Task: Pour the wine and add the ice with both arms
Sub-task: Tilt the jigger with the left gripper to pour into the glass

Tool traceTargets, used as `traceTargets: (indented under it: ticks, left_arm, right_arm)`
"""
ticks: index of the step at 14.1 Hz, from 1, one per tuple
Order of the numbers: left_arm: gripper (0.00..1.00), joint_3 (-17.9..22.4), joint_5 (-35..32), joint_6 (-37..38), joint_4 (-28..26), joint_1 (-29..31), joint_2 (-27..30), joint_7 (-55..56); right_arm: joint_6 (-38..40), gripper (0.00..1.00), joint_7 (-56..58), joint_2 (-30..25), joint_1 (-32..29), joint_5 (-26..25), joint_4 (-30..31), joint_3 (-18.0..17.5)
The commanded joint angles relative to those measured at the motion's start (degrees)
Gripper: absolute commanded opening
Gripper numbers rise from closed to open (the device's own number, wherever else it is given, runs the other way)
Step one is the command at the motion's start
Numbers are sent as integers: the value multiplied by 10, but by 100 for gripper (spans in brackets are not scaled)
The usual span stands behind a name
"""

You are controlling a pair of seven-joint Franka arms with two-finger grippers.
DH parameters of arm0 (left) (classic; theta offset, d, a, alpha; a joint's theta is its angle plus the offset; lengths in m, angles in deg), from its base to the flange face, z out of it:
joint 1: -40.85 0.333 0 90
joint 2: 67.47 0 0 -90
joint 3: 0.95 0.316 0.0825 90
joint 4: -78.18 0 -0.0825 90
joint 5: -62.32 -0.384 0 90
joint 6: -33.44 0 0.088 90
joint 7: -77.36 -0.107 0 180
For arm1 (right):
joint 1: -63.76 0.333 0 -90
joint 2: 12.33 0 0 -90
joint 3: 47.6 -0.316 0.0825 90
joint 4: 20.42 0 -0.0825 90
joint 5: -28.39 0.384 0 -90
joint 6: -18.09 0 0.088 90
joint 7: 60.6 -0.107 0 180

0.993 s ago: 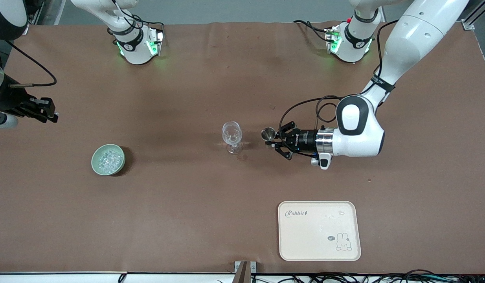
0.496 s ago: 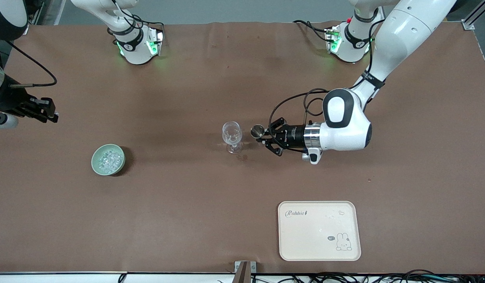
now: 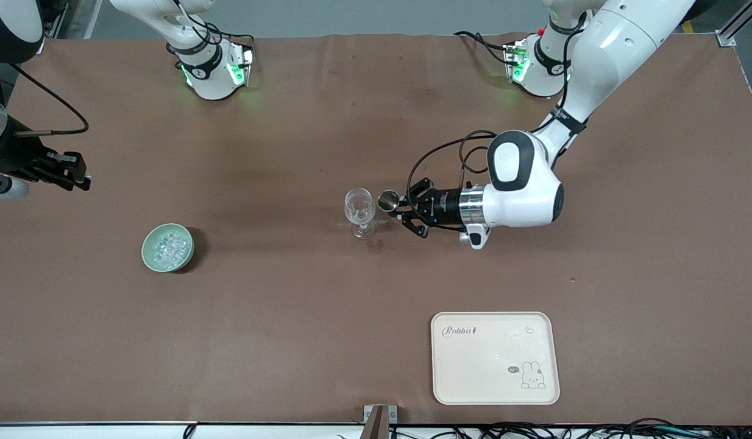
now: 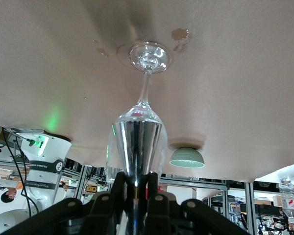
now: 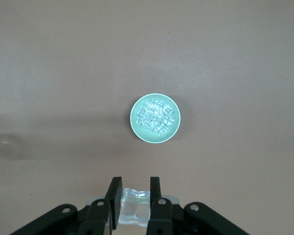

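Brown table mid | left gripper (image 3: 398,207) clamped on steel cup (image 3: 387,200) beside wine glass (image 3: 359,206) (fragile, top-heavy) | right gripper (image 5: 135,192) pinching ice cube (image 5: 135,205) over table's end, slippery | ice (image 3: 168,246) in green bowl (image 3: 150,255)

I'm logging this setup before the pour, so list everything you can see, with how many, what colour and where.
Clear stemmed wine glass: one, transparent, upright near the middle of the table.
Small shiny metal measuring cup: one, silver, held beside the glass bowl.
Pale green ceramic bowl: one, toward the right arm's end.
Clear ice chunks: a heap, whitish, in the bowl.
Single clear ice chunk: one, held in the right gripper's fingers.
Cream rectangular tray with a rabbit drawing: one, nearer the front camera than the glass.
Brown table cover: one.
Left gripper: black, shut on the cup.
Right gripper: black, at the right arm's end, shut on ice.
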State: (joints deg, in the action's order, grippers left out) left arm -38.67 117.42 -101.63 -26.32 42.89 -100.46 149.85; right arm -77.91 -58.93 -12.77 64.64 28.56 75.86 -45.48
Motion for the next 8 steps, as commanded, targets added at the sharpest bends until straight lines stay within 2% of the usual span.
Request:
traceTargets:
  ticks: [1,8]
  left_arm:
    - [1,-2,16,-17,-24,-5,24,9]
    - [1,-1,12,-43,-34,-26,35,10]
  right_arm:
    - [-7,0,6,-15,-3,9,17,1]
    - [-7,0,6,-16,-2,9,17,1]
